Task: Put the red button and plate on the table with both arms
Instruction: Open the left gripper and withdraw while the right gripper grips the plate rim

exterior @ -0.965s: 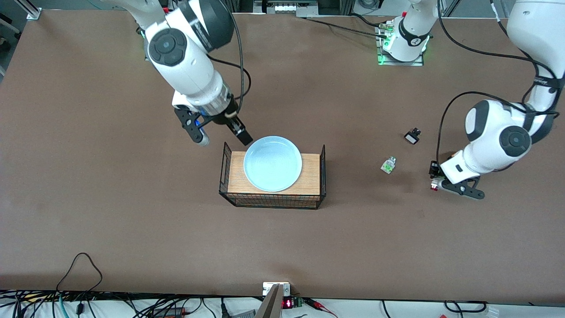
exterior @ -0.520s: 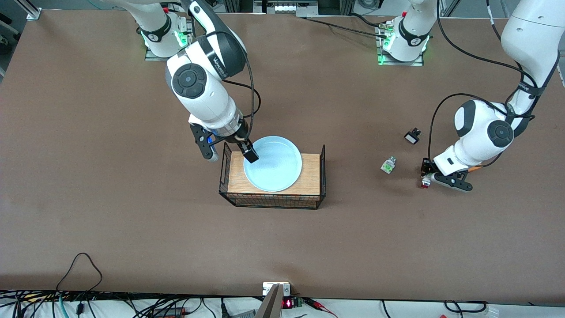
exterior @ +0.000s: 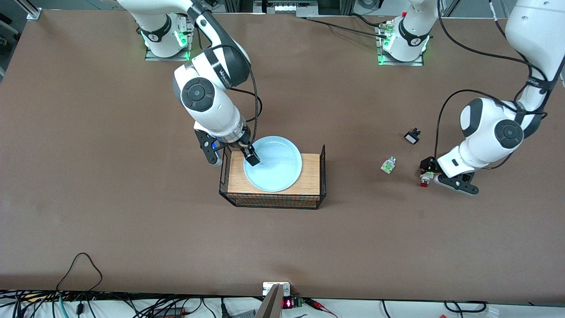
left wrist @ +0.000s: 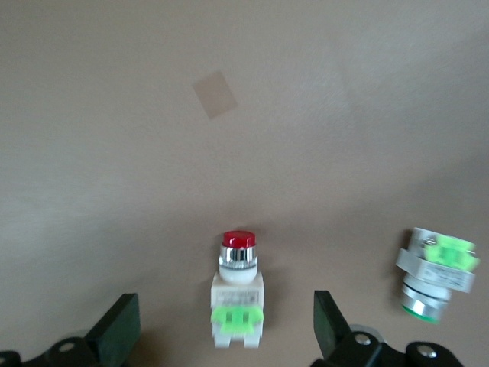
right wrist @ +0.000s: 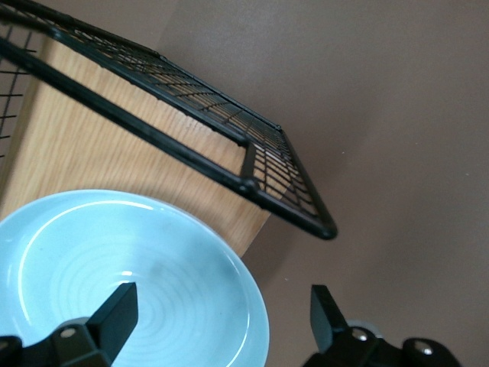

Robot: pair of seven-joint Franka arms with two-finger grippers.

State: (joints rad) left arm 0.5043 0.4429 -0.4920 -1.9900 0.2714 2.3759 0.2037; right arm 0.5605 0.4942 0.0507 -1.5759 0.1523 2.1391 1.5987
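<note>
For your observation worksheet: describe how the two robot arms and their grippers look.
Both arms are glossy white rounded segments with black joint caps and black cables looping alongside. The right gripper and left gripper are black with flat fingers. Green lights glow at both bases.

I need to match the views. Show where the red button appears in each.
Front view: red button on the table, at the left gripper.
Left wrist view: red button between the open jaws.
Right wrist view: not in it.
Shared landmark: green-white block beside it.
</note>
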